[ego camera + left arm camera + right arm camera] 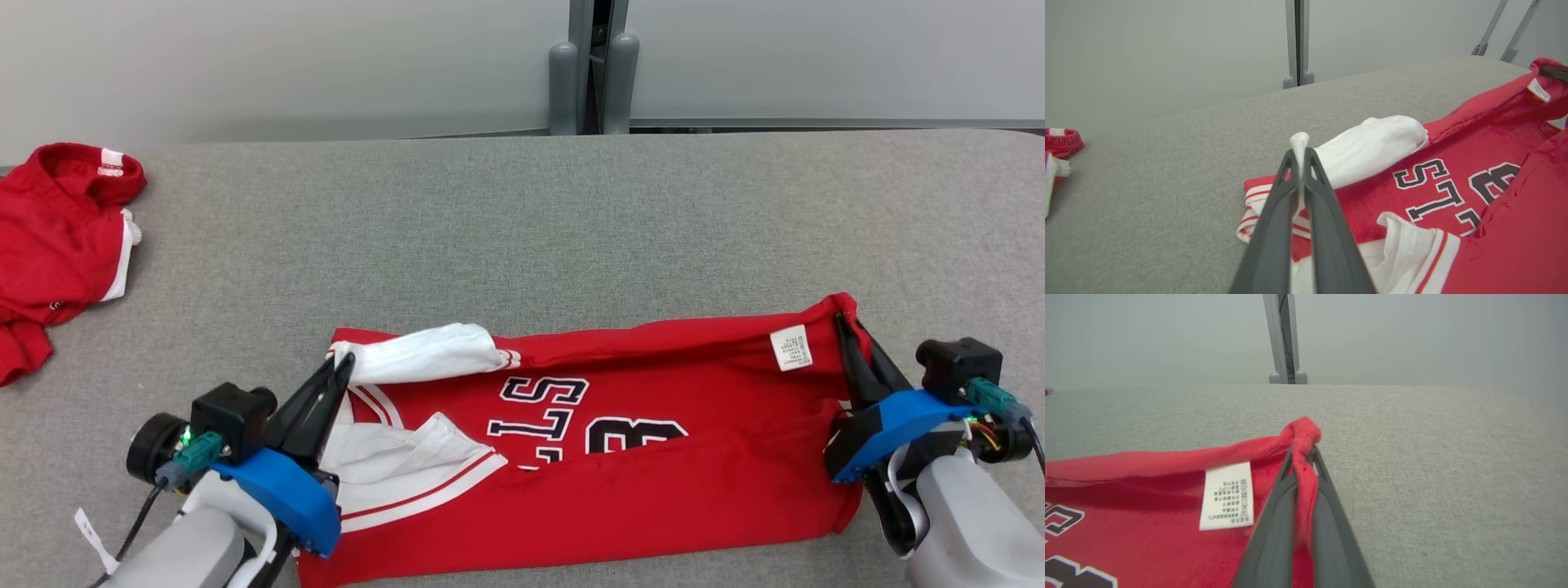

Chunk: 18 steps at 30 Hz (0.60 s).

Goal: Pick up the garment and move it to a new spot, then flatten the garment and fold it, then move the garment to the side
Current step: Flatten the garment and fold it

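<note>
The garment [620, 474] is a red jersey with white sleeves and dark lettering, spread sideways across the near part of the grey table. My left gripper [343, 365] is shut on its white sleeve edge at the left end; in the left wrist view the white cloth [1299, 143] sticks up between the dark fingers [1274, 220]. My right gripper [849, 327] is shut on the red corner at the right end, beside a white care label [791, 347]. In the right wrist view the pinched red fabric [1304, 437] bunches at the fingertips [1290, 465], lifted a little off the table.
A second red and white garment [57, 245] lies crumpled at the table's far left. The grey fabric-covered table [571, 229] stretches beyond the jersey to a pale wall, where a grey post [592, 65] stands behind the far edge.
</note>
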Motion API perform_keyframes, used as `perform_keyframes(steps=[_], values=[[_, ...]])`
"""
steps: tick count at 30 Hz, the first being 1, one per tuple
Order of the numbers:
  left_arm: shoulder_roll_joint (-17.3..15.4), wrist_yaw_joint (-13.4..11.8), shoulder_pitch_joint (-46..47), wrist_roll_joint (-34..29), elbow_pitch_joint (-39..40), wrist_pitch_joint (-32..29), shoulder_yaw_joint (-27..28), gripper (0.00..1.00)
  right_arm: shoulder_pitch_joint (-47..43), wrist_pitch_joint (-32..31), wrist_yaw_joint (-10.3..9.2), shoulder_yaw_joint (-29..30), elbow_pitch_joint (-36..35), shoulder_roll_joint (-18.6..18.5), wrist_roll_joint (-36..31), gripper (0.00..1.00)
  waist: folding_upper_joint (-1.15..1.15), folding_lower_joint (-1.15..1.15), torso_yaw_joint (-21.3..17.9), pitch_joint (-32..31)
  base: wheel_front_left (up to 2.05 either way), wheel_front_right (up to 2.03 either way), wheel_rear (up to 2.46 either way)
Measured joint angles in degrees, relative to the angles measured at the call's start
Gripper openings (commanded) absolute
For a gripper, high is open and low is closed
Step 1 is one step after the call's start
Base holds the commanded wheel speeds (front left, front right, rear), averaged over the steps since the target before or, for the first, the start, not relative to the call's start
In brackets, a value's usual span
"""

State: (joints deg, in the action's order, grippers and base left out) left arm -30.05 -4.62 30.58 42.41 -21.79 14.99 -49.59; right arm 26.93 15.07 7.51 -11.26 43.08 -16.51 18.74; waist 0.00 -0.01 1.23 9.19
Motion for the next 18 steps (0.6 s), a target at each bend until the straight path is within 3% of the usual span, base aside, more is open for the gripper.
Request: perform_keyframes(steps=[7, 8, 9, 10, 11, 12, 18], values=[[0.0, -1.6, -5.2, 1.3, 2.5, 0.0, -0.4, 0.0, -6.7, 0.0, 0.0, 3.4, -5.1, 1.7, -1.2, 0.0, 0.0, 0.0, 0.5, -1.6, 0.0, 0.0, 0.0], [0.0, -1.8, -5.7, 1.4, 2.7, 0.0, -0.4, 0.0, -7.6, 0.0, 0.0, 3.7, -5.8, 1.9, -1.4, 0.08, 0.0, 0.0, 0.6, -1.9, 0.0, 0.0, 0.0], [0.0, -1.9, -6.4, 1.5, 2.9, 0.0, -0.3, 0.0, -8.6, 0.0, 0.0, 4.1, -6.4, 2.1, -1.7, 0.29, 0.0, 0.0, 0.5, -2.1, 0.0, 0.0, 0.0], [0.0, -2.3, -7.0, 1.8, 3.1, 0.0, 0.0, 0.0, -9.4, 0.0, 0.0, 4.6, -6.7, 2.3, -1.9, 0.84, 0.0, 0.0, 0.5, -2.2, 0.0, 0.0, 0.0], [0.0, -2.5, -7.6, 1.8, 3.2, 0.0, 0.1, 0.4, -10.3, 0.0, 0.0, 5.2, -7.3, 2.6, -2.1, 1.0, 0.0, 0.0, 0.4, -2.4, 0.0, 0.0, 0.0], [0.1, -2.9, -8.3, 1.9, 3.4, 0.0, 0.5, 1.0, -11.0, 0.0, 0.0, 5.8, -8.0, 2.8, -2.1, 1.0, 0.0, 0.0, 0.4, -2.6, 0.0, 0.0, 0.0], [1.1, -5.2, -12.4, 0.5, 6.5, 0.0, 6.7, 1.0, -15.1, 0.0, -0.01, 8.6, -12.1, 3.5, -2.6, 1.0, 0.0, 0.0, 0.2, -3.5, 0.0, 0.0, 0.0]])
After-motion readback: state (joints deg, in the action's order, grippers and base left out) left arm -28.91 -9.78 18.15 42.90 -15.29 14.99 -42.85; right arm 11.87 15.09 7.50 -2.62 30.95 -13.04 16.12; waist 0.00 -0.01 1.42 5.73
